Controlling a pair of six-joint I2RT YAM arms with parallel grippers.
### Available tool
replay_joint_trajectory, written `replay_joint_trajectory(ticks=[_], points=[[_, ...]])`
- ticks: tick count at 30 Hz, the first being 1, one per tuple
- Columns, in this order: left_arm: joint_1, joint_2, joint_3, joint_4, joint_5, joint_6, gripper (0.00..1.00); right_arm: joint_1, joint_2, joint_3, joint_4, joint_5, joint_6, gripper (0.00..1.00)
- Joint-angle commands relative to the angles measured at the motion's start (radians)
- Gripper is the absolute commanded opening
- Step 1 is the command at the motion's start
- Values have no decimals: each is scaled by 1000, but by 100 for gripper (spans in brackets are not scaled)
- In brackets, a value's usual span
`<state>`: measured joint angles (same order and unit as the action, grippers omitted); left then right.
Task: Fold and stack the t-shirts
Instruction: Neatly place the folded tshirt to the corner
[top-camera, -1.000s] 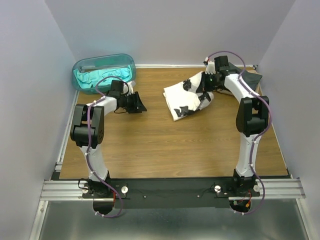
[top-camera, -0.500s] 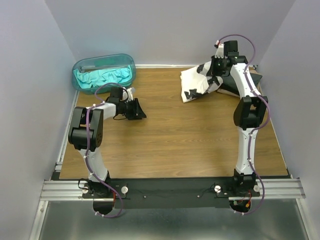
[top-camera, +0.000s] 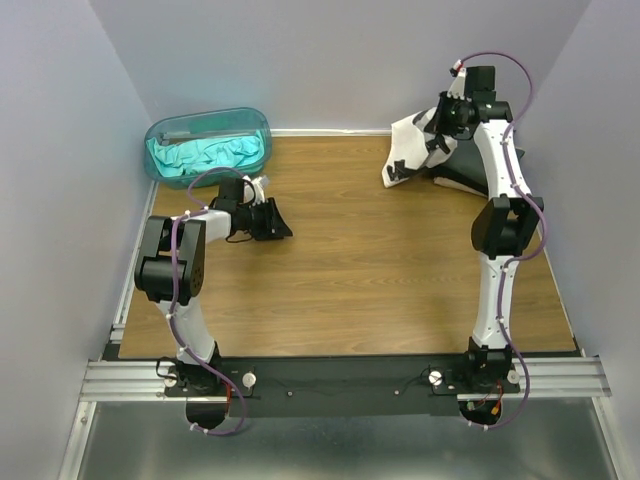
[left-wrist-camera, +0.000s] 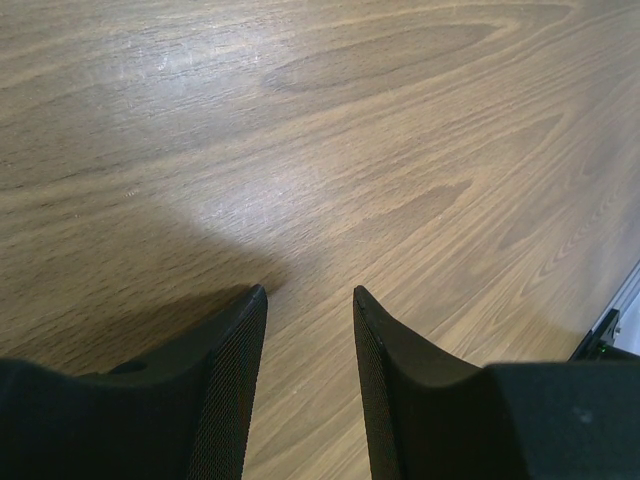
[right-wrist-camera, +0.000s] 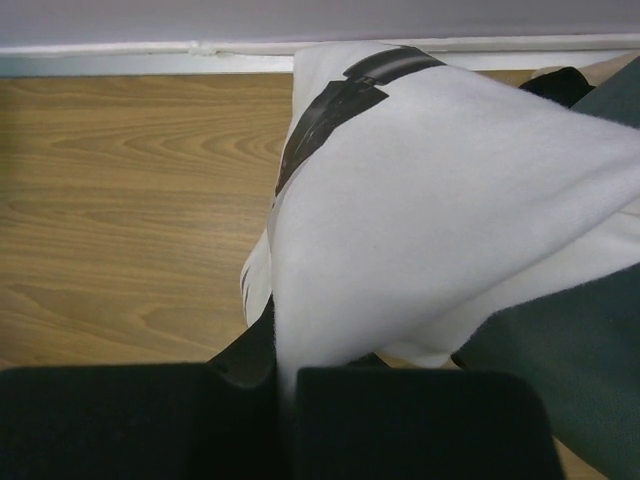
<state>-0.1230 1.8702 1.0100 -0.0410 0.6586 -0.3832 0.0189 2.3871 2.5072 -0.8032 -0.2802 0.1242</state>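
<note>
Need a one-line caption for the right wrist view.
Right gripper pinches the white shirt, which hangs partly over a dark shirt at the back of the table.

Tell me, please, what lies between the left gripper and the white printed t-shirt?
Bare wooden tabletop separates the left gripper from the white printed t-shirt, per the top view.

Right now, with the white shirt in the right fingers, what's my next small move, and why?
Probably shift the right fingers slightly rightward and lower the white shirt onto the dark folded shirts. They are shut on it, and it hangs at that stack's left edge, not yet squarely over it.
</note>
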Motion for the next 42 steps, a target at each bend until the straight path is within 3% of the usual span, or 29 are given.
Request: replay_joint_trajectory(ticks=[1,22,42], points=[[6,18,-54,-69,-50,26,49,-14,-52,38,56,-4,66,0],[6,35,-109,-34,-51,23,49,-148,-137,61,187,-125,219,0],[6,6,-146,-25,-56,14,49,-260,-203,-211,191,-94,109,0]])
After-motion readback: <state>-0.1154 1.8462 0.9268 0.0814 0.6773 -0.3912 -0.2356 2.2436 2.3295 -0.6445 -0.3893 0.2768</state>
